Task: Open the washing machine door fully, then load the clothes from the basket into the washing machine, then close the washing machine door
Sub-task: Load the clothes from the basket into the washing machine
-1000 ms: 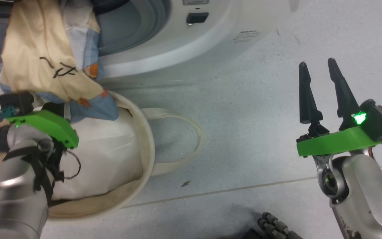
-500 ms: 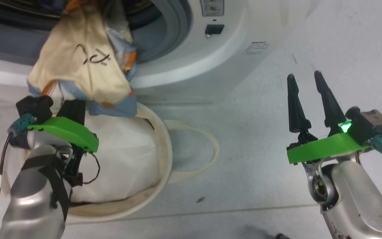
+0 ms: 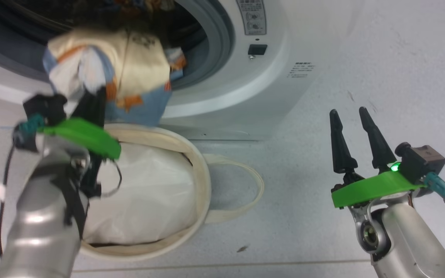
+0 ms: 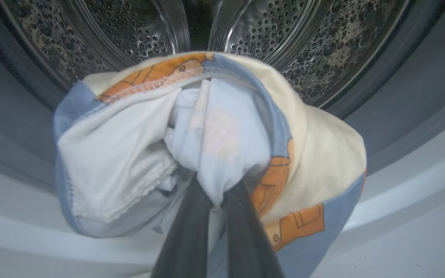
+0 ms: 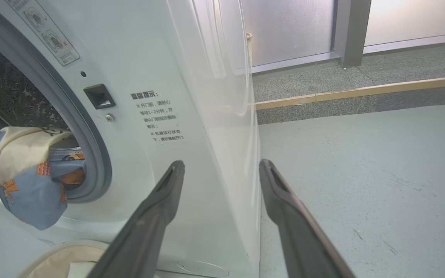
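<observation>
Clothes (image 4: 129, 154) held at the mouth of the washing machine (image 3: 269, 77): loading step

Your left gripper (image 4: 218, 204) is clenched on the clothes, a blue printed and cream bundle hanging just in front of the washing machine's opening. Your right gripper (image 3: 348, 112) stands spread and empty, off to the side of the machine's front. Next, you likely need to carry the bundle past the grey ring, deep into the steel drum (image 4: 129, 23), before letting go. The basket (image 3: 203, 181), just below the machine's opening, holds a plain white cloth bundle (image 3: 149, 193).
</observation>
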You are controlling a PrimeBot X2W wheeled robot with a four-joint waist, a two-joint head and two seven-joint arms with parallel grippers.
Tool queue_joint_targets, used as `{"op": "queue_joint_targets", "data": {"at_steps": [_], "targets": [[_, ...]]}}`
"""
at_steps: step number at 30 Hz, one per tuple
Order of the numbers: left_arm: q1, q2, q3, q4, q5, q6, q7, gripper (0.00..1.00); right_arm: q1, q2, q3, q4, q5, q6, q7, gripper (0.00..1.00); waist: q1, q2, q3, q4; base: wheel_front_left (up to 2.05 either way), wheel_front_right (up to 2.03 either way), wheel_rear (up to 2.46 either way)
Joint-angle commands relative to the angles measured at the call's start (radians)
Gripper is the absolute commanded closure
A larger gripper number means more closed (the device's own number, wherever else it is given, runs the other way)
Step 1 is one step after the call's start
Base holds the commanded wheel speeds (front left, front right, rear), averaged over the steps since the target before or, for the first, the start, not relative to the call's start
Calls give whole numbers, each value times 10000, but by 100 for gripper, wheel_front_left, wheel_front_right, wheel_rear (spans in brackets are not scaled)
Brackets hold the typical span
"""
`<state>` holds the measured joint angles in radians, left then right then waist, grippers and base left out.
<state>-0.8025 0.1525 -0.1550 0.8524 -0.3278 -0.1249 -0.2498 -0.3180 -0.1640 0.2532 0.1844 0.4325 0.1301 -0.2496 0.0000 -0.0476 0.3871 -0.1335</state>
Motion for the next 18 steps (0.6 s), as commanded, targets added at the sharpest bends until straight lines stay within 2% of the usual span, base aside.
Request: {"op": "queue_joint_targets", "data": {"at_steps": [1, 12, 18], "targets": [[-657, 337, 165, -211, -17, -54, -120, 100, 46, 28, 155, -313, -4, 6, -122, 0, 0, 0, 194, -128, 0, 0, 0], [-3535, 1054, -153, 1782, -94, -56, -120, 100, -26, 154, -201, -703, -195, 6, -122, 0, 0, 0, 1448, -1163, 0, 0, 0], [-4735, 1252, -166, 1835, 173, -42, -120, 100, -30, 330, -458, -932, -255, 6, -122, 0, 0, 0, 2264, -1520, 0, 0, 0]]}}
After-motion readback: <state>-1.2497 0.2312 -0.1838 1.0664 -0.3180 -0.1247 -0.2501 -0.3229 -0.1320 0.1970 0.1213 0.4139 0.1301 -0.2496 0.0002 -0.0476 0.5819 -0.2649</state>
